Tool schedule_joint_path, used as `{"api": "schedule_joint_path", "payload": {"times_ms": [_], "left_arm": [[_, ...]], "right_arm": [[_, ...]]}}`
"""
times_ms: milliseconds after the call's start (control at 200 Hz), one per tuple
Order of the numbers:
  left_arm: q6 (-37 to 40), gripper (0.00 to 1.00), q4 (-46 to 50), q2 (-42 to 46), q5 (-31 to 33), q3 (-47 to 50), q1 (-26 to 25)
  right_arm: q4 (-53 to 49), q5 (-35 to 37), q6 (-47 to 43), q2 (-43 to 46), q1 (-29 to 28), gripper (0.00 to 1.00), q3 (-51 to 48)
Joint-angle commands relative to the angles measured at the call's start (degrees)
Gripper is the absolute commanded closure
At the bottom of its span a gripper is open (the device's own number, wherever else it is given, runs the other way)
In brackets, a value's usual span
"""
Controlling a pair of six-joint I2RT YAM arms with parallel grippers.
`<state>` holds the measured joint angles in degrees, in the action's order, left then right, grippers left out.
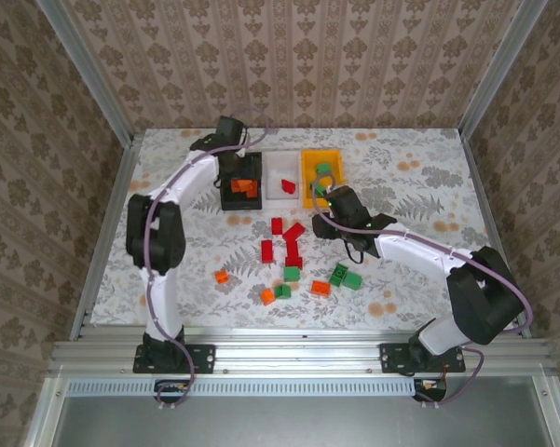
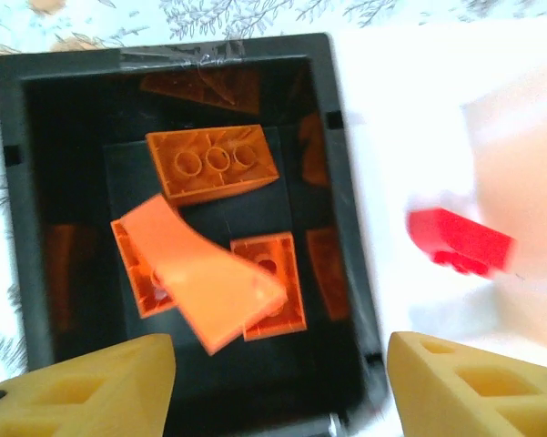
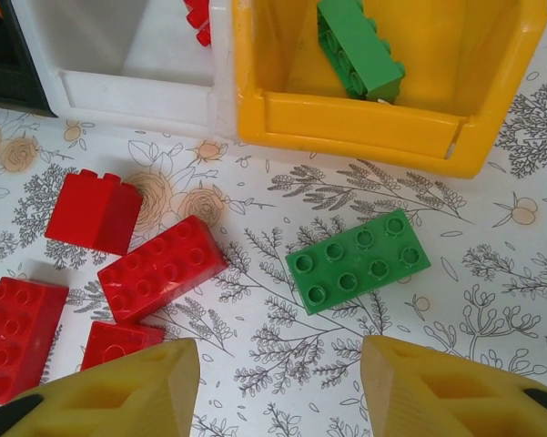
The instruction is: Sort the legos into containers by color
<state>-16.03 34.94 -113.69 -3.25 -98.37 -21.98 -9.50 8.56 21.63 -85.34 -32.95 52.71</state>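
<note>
Plainly, by gripper:
Left gripper [image 2: 278, 369]: fingers spread, nothing held; orange legos [image 2: 214, 162] lie beyond the tips, inside the black bin [image 2: 14, 182].
Right gripper [image 3: 280, 364]: fingers parted, empty; green lego [image 3: 358, 259] flat on the table [image 3: 491, 300] just ahead, near the yellow bin [image 3: 346, 127].

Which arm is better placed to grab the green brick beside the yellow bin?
Probably right: its open end effector hangs just above that green brick; the left end effector is over the black bin.

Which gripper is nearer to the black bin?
Left. The left gripper hangs directly over the black bin; the right gripper hovers over the table before the yellow bin, farther off.
</note>
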Motion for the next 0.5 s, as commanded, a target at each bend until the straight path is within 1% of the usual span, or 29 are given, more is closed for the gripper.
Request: {"api": "schedule_joint_path", "payload": {"times_ms": [0,155,175,245,285,330,430,495], "left_arm": [[-0.9,0.32,-3.6,12.2,0.0,7.3,-0.7],[-5.3,0.20,-13.0,29.0,0.5,30.0,-0.8],[-5.9,0.20,-14.0,30.9,0.7,33.1,-0.8],[-8.6,0.15,-17.6,37.2,0.9,43.0,-0.7],[-10.1,0.13,-19.2,40.2,0.9,48.4,-0.6],[-12.2,0.09,-21.1,43.1,0.8,53.6,-0.5],[-15.9,0.05,-24.4,48.0,-1.5,62.8,-0.6],[-17.7,0.04,-26.1,49.9,-2.6,66.9,-0.9]], "right_arm": [[-3.3,2.2,2.6,2.3,-0.4,0.45,-0.2],[-7.4,3.7,4.9,5.2,-0.4,0.37,-3.5],[-8.1,4.0,5.1,7.3,-0.4,0.36,-3.8],[-11.4,4.2,5.4,9.6,-0.4,0.34,-4.1],[-13.5,4.2,5.6,10.8,-0.4,0.34,-4.3],[-15.6,3.8,6.1,12.1,-0.4,0.33,-5.0],[-17.4,1.4,8.3,14.5,-0.5,0.32,-7.8],[-18.1,-0.7,9.8,14.8,-1.4,0.33,-8.9]]}}
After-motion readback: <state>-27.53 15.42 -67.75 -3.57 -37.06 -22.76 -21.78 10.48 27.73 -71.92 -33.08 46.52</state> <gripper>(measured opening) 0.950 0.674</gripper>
